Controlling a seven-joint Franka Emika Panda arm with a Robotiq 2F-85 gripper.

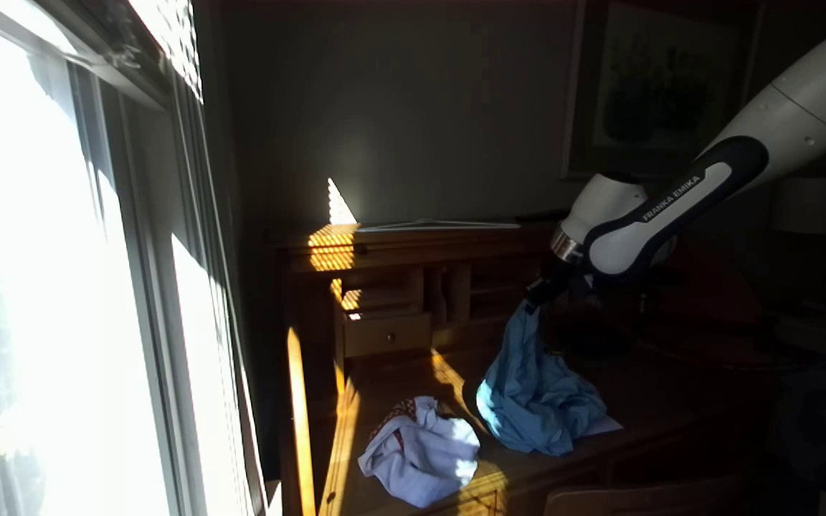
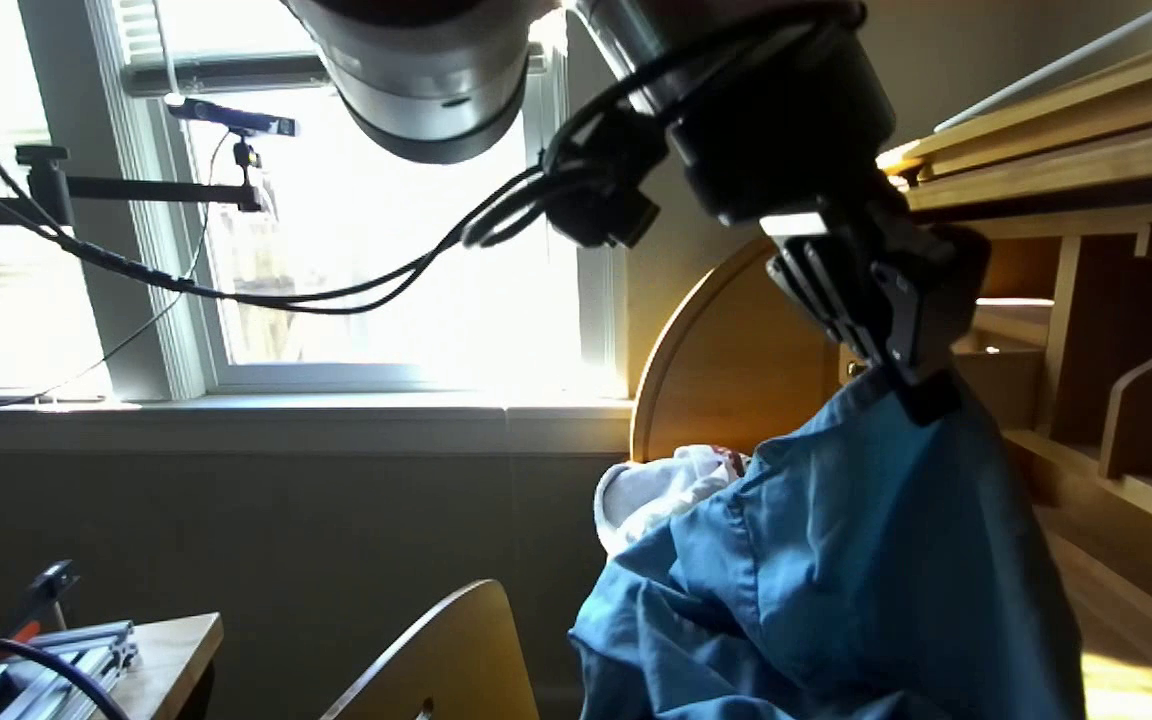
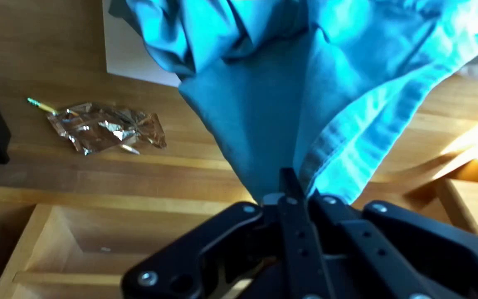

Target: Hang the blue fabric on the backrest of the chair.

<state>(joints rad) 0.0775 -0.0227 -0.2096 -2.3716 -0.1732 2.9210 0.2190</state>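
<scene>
Over the desk (image 1: 390,376), the jaws pinch blue fabric (image 1: 533,398).

White-and-black Franka arm (image 1: 736,154) sloped down from upper right in an exterior view, ending in a rounded white wrist (image 1: 603,204) with metal ring (image 1: 565,244). Below, black two-finger Robotiq gripper (image 3: 302,186) pointed down at a tilt, slim fingers (image 3: 298,230) clamped nearly together.
</scene>
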